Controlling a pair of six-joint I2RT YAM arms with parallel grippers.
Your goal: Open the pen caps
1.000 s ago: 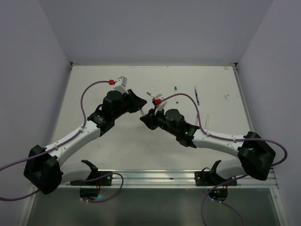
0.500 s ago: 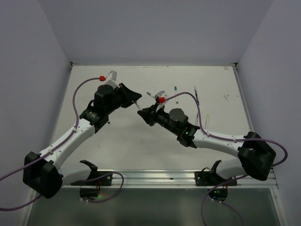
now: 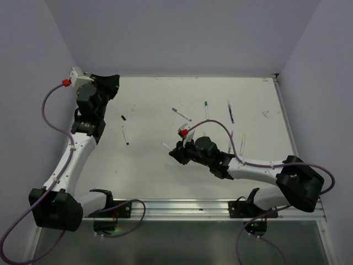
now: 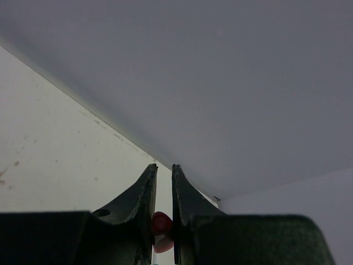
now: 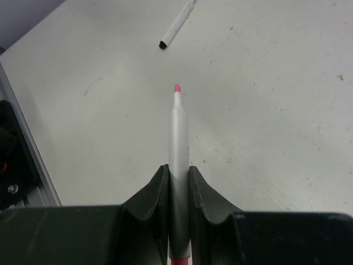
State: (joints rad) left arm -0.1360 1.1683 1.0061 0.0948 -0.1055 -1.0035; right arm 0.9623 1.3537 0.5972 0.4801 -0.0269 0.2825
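Note:
A white pen with a bare pink tip sticks out forward from my right gripper, which is shut on its barrel. In the top view that gripper hovers low over the middle of the table, and the pen points left and away. My left gripper is up at the far left corner by the wall. It is shut on a small red-pink pen cap, seated deep between the fingers.
Loose pens lie on the white table: one left of centre next to a black cap, and others at the back and right. In the right wrist view a black-ended pen lies ahead.
The left arm has swung from the table's centre to the far left corner, carrying the cap away from the pen. The right gripper has drawn slightly nearer and lower with the pen.

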